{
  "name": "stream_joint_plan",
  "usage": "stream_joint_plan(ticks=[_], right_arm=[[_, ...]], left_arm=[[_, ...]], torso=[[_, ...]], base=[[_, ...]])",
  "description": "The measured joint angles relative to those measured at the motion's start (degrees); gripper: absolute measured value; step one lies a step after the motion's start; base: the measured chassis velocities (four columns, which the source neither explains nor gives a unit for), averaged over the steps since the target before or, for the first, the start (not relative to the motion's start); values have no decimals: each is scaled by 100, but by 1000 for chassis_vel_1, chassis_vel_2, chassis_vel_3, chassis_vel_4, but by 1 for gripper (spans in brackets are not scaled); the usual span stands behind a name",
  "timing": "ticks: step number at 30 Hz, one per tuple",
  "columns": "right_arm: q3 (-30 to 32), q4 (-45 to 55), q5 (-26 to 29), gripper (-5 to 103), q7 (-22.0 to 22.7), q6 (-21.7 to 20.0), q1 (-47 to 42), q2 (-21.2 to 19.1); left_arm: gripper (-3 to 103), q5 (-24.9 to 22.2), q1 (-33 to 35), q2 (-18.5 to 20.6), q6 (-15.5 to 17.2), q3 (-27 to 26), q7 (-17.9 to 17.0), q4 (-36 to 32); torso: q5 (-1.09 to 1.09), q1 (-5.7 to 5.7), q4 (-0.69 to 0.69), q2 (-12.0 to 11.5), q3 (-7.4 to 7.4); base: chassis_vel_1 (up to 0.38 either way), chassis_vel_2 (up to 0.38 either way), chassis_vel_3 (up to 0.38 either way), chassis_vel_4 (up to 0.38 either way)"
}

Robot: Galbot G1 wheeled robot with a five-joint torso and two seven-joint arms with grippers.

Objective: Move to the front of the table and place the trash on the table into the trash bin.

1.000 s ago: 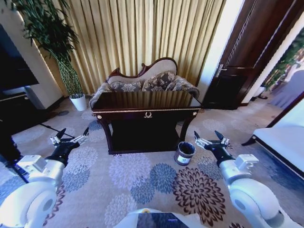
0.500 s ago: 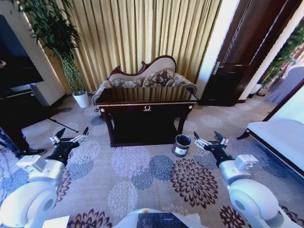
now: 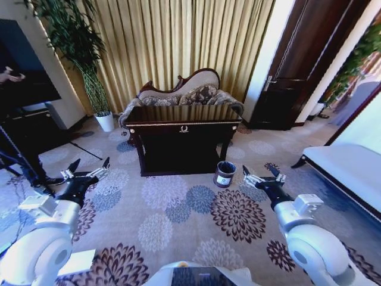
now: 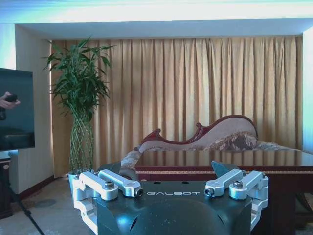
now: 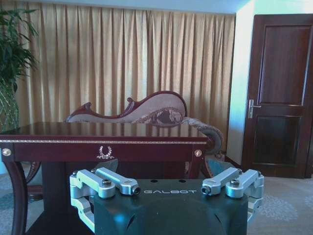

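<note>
**Floral carpet, table dead ahead**

Carpet (image 3: 178, 214) lies between robot and table (image 3: 181, 122) at 12 o'clock, sofa (image 3: 184, 95) behind it. Trash bin (image 3: 225, 174) sits at 1 o'clock. Left gripper (image 3: 88, 173) and right gripper (image 3: 262, 174) both spread wide, holding nothing.

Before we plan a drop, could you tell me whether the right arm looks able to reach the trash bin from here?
Probably not yet: the right end effector hangs open over the carpet, apart from the trash bin beside the table.

Table (image 3: 181, 117) stands ahead; trash bin (image 3: 224, 174) beside its right leg.
</note>
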Motion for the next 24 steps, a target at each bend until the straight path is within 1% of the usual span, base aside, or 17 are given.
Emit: stream_joint_plan(ticks=[1, 2, 3, 8, 9, 10, 15, 24], right_arm=[[-26, 0, -27, 100, -4, 81, 6, 7], [-35, 1, -35, 100, -5, 111, 10, 13], [-40, 2, -48, 100, -5, 129, 13, 19], [-40, 1, -116, 100, 2, 139, 14, 31], [-38, 1, -123, 100, 6, 140, 14, 36], [-38, 1, -125, 100, 12, 140, 14, 39], [-49, 1, -226, 100, 93, 80, 16, 47], [-53, 0, -251, 100, 111, 52, 19, 47]], left_arm=[[100, 0, 1, -10, -5, 20, -2, 0], [100, 0, 1, -16, -6, 31, -4, 0], [100, 0, 2, -20, -9, 46, -5, 0], [100, -1, 0, -27, -10, 67, -19, 0], [100, -1, -1, -30, -10, 69, -27, 0], [100, -2, -2, -31, -9, 71, -28, 1], [100, -1, -6, -57, -1, 70, 23, 0], [100, 2, -6, -65, 8, 61, 42, 0]], torso=[[-6, 0, 4, 0, 0], [-6, -1, 5, 1, -1], [-5, -2, 2, 3, -2], [-3, 2, 2, -3, 3], [0, 9, 3, -6, 4], [0, 10, 1, -7, 5], [-4, 3, 2, -3, 1], [-2, 3, 2, -2, 2]], base=[[191, -104, -168, 185], [101, -104, -168, 74], [30, -9, -34, 74], [6, -2, -7, 15], [-63, 8, 71, -39], [-63, 37, 71, -39], [-15, 21, 30, -17], [0, 0, 0, 0]])
